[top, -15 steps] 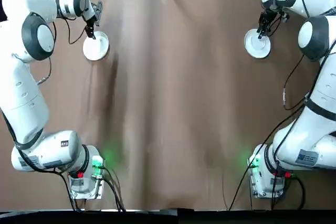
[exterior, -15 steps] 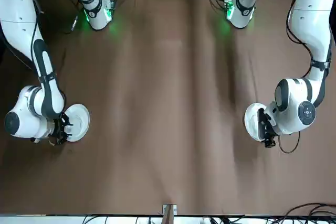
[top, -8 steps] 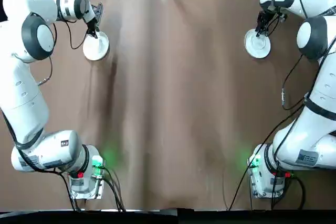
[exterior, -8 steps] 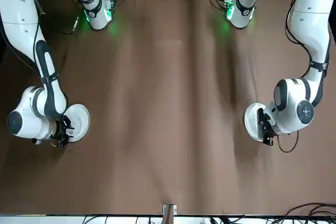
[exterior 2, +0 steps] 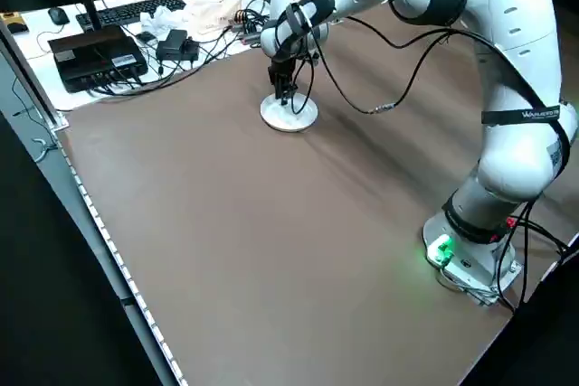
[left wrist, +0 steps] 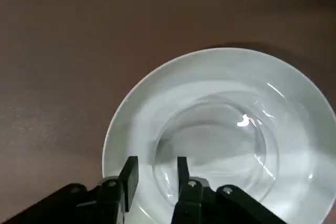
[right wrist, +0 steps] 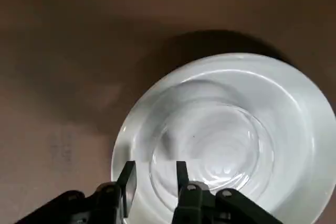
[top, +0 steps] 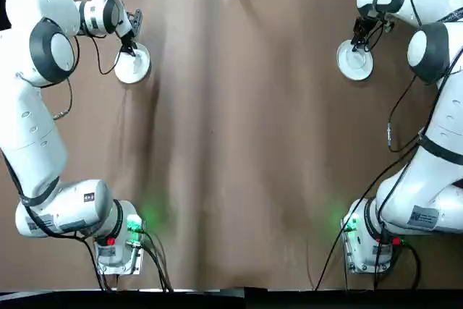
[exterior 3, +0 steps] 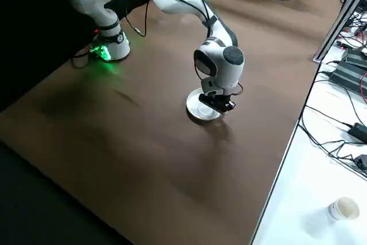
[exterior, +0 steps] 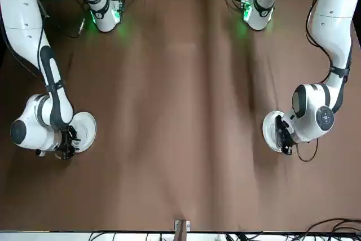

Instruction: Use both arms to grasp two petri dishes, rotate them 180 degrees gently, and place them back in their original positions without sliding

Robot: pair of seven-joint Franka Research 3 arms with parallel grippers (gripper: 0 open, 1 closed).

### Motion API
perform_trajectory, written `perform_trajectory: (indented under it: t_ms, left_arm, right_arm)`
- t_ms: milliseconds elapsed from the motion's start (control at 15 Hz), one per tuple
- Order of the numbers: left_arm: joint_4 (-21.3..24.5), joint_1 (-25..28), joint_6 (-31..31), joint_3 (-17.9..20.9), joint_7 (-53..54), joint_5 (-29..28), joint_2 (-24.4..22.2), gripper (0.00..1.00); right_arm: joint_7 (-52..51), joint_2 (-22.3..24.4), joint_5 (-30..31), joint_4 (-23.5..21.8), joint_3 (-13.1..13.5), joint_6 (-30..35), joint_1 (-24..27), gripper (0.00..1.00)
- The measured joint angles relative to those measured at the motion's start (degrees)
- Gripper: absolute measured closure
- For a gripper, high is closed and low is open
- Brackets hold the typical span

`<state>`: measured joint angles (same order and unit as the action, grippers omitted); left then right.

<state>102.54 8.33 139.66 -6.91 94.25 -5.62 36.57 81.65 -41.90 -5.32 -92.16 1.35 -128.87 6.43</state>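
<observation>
Top view shows my left gripper (top: 129, 50) at the far edge of the left disc (top: 133, 65) and my right gripper (top: 356, 43) at the far edge of the right disc (top: 355, 61), both near the table's (top: 239, 142) far side and well apart; the clear dishes barely show from here, so I judge the grasp elsewhere. Front view has my right gripper (exterior: 69, 144) low at the rim of its disc (exterior: 83, 131) and my left gripper (exterior: 285, 139) low beside its disc (exterior: 271, 130); if either wrist twists off the dish's centre, the dish could scrape sideways. Left side view shows my left gripper (exterior 2: 286, 92) pointing straight down onto the disc (exterior 2: 289, 116); pressing lower could pin the dish and drag the disc along in the turn. Right side view shows my right gripper (exterior 3: 221, 103) down on its disc (exterior 3: 202, 109), with the same hazard. Left wrist view is clearest: my fingers (left wrist: 129, 177) stand a little apart, straddling the wall of the left dish (left wrist: 215, 150), which sits about centred on the disc (left wrist: 157, 98); I cannot tell whether both pads touch it, and a loose pinch on thin slick plastic may slip mid-turn. Right wrist view matches: my fingers (right wrist: 127, 180) are slightly spread across the rim of the right dish (right wrist: 210, 148) on its disc (right wrist: 294, 108), and squeezing too hard could tip the dish off the flat.
</observation>
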Motion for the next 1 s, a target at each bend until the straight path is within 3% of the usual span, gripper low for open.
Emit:
perform_trajectory:
  t_ms: [333, 400, 600, 667, 800, 1000]
  left_arm:
    - [1.0, 0.3, 2.1, 0.0, 0.0, 0.0, 0.8, 0.62]
    - [1.0, 0.4, 2.3, 0.0, 0.0, 0.0, 1.0, 0.62]
    - [1.0, 0.6, 2.3, 0.0, 0.0, 0.0, 1.0, 0.64]
    - [1.0, 0.6, 2.3, -0.1, 0.0, 0.0, 0.9, 0.68]
    - [1.0, 0.6, 2.4, -0.1, 0.0, 0.0, 0.9, 0.71]
    - [0.9, 0.8, 2.4, -0.1, 0.0, 0.0, 0.9, 0.92]
  right_arm:
    - [0.0, -0.5, 0.0, 0.0, 0.0, -0.2, 0.0, 0.68]
    - [0.0, -0.6, 0.0, 0.0, 0.0, -0.2, 0.0, 0.76]
    - [0.0, -0.6, 0.0, 0.0, 0.0, -0.3, -0.1, 0.82]
    - [-0.1, -0.6, 0.0, 0.0, -0.1, -0.3, -0.2, 0.82]
    - [-0.4, -0.6, 0.0, 0.1, -0.1, -0.3, -0.5, 0.96]
    - [-1.5, -0.5, 0.0, 0.5, -0.2, 0.0, -0.7, 0.96]
